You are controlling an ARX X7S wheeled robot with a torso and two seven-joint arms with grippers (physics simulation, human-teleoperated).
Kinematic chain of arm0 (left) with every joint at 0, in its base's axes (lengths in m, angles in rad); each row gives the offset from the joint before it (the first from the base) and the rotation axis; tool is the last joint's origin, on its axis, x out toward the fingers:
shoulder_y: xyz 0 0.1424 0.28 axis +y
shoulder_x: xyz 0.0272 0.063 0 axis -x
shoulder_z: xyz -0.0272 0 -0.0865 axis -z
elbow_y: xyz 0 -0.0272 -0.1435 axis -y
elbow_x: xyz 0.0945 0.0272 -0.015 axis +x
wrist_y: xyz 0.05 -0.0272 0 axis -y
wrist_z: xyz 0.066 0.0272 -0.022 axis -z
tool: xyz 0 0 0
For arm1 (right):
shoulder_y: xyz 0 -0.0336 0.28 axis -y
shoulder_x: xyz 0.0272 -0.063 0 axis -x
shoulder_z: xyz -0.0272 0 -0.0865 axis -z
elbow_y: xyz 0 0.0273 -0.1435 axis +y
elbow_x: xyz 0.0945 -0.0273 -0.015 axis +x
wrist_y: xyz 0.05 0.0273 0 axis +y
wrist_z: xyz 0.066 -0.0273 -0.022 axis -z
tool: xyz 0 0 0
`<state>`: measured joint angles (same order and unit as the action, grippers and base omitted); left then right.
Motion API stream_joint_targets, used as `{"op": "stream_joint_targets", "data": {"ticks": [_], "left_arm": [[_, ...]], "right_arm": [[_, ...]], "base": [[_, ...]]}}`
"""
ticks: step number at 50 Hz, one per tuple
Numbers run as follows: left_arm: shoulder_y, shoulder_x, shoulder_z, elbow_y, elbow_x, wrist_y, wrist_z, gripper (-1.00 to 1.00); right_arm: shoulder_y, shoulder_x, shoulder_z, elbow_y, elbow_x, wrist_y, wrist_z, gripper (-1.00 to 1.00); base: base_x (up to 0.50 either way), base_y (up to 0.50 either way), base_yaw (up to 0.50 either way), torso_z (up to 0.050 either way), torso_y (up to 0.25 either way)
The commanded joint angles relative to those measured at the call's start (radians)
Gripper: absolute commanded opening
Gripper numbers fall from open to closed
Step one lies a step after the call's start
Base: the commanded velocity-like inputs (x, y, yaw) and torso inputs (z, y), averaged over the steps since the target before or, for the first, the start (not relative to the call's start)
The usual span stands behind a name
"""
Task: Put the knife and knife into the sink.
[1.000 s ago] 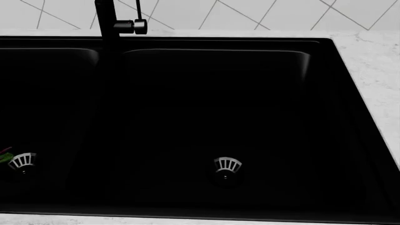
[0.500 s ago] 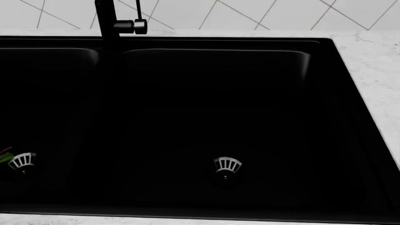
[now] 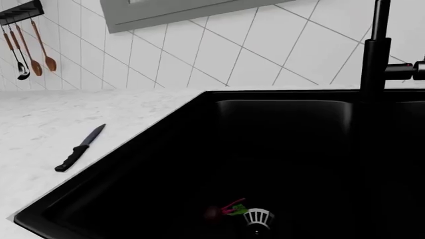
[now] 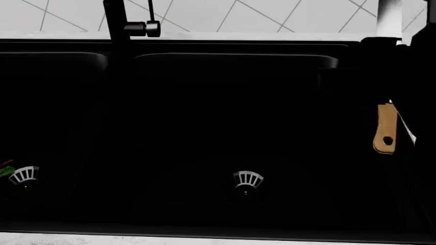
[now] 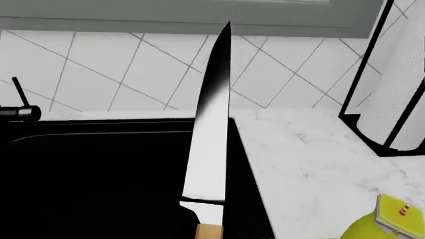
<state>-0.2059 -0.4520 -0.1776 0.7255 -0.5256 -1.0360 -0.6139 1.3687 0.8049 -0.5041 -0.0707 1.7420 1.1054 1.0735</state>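
— Two knives. Big knife [image 5: 212, 114]: tan handle [image 4: 386, 127], held about over the sink's [image 4: 204, 56] right rim. Small knife [image 3: 79, 149]: flat on the counter [image 3: 40, 119], left of the sink.
— Jaws?
— Right gripper [image 4: 385, 101]: lost in shadow, judged clamped on the handle. Left: out of view.
— Hazards?
— Release too far right: blade lands on counter, not basin. Loose hold: knife twists, drops point-first.

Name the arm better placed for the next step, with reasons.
Right. It carries the wooden-handled knife beside the sink's right edge, ready to drop in. The small black-handled knife lies on the counter.
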Motion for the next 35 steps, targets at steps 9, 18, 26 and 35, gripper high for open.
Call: {"op": "stream_joint_targets", "data": {"ticks": [9, 18, 26, 35], "left_arm": [[-0.002, 0.014, -0.014, -0.025, 0.023, 0.018, 0.015, 1.00], [0.000, 0.015, 0.001, -0.044, 0.030, 0.037, 0.019, 1.00], [0.009, 0.014, 0.006, -0.069, 0.039, 0.068, 0.030, 1.00], [0.008, 0.015, 0.006, -0.065, 0.034, 0.061, 0.025, 1.00]], "right_arm": [[0.088, -0.301, -0.196, 0.286, -0.334, -0.081, -0.438, -1.00], [0.022, -0.355, -0.257, 0.372, -0.409, -0.145, -0.553, -1.00], [-0.004, -0.418, -0.339, 0.498, -0.498, -0.190, -0.677, -1.00], [-0.031, -0.468, -0.437, 0.603, -0.584, -0.206, -0.772, -1.00]], "base": [[0.00, 0.00, 0.00, 0.000, 0.000], [0.00, 0.00, 0.00, 0.000, 0.000], [0.00, 0.00, 0.00, 0.000, 0.000], [0.00, 0.00, 0.00, 0.000, 0.001]]}}
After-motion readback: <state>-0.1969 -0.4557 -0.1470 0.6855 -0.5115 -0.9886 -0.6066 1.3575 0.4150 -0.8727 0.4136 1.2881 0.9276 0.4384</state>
